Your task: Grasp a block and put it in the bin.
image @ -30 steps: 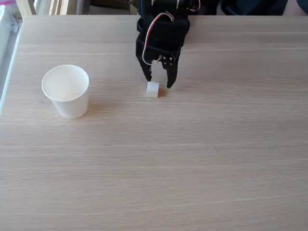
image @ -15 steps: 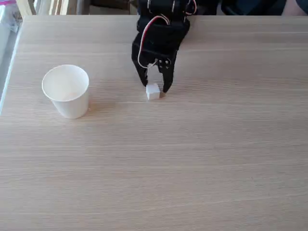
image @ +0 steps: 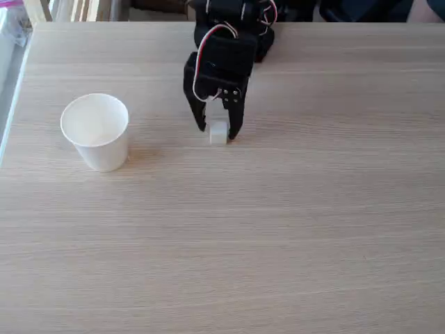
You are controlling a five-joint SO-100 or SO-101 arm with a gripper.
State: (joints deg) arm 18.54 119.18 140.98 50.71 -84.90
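Note:
A tiny white block [image: 218,133] rests on the wooden table, a little above the middle of the fixed view. My black gripper [image: 217,132] reaches down from the top edge and stands open, one fingertip on each side of the block; whether the fingertips touch it I cannot tell. The bin, a white paper cup [image: 96,131] with a rolled rim, stands upright to the left of the block, well apart from the gripper.
The light wood table [image: 278,229] spreads wide below and to the right of the gripper. Its left edge runs close to the cup. Dark objects and furniture legs sit beyond the far edge at the top.
The gripper has shifted left, so the block that lay below and just left of centre between its tips now sits between the two fingers. The block has moved and turned slightly; the cup has not moved.

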